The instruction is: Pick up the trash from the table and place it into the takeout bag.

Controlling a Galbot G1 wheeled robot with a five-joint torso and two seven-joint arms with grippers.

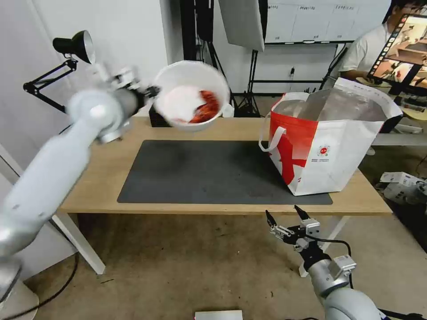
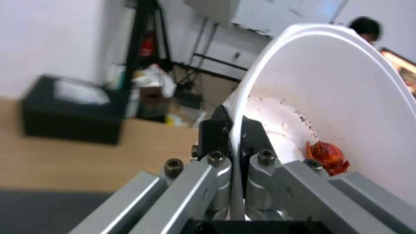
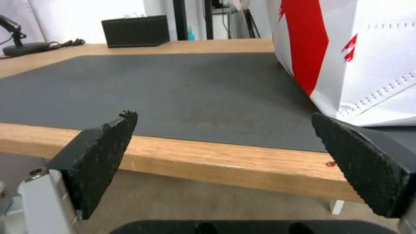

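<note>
Above the table point(image 1: 102, 178), left hand point(image 2: 232, 130) grips white bowl point(image 1: 193, 102) rim.

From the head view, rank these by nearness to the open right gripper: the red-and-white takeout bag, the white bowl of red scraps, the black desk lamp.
Measured from the right gripper, low before the table's front edge:
1. Red-and-white takeout bag, just beyond it, on the table's right.
2. White bowl of red scraps, raised over the far edge in the left gripper.
3. Black desk lamp, far left.
</note>
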